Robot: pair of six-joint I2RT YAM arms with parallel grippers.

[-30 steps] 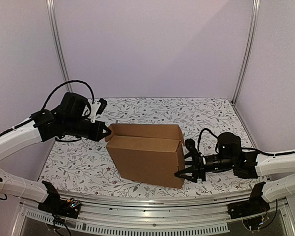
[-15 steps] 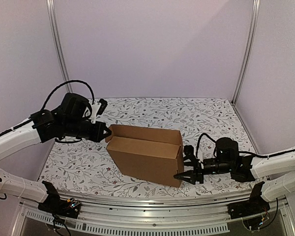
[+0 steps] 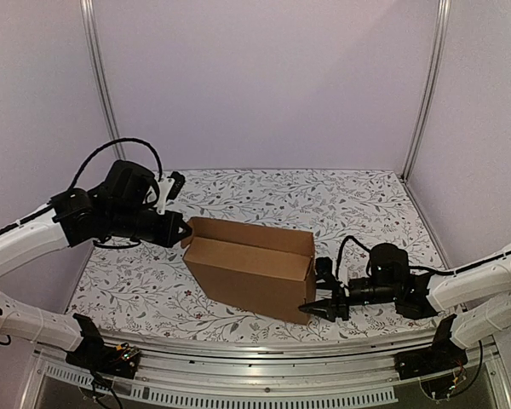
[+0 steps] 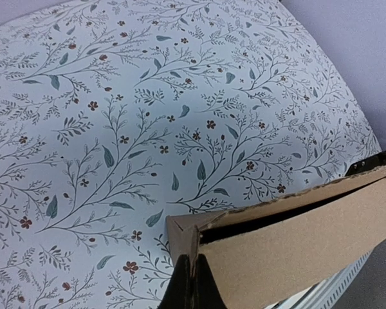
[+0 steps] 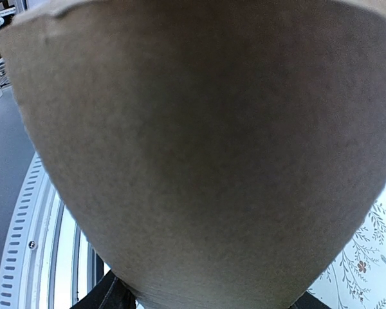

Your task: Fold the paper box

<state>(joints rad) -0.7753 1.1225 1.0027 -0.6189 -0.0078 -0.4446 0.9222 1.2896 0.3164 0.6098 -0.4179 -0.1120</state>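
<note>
Top external shows the paper box (image 3: pixel 251 273) plain brown, lid ajar.

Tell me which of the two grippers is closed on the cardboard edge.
The left gripper: its fingers pinch the paper box at its upper left corner. The right gripper is spread open at the box's right end.

The paper box (image 3: pixel 254 268) is plain brown cardboard, matt, with a finely fibrous face seen up close in the right wrist view. The table cover (image 3: pixel 324 200) is a smooth, matt floral-printed sheet, possibly cloth. The corner posts (image 3: pixel 98 77) are dull silvery metal. The arm shells (image 3: pixel 17 243) are smooth white plastic.
</note>
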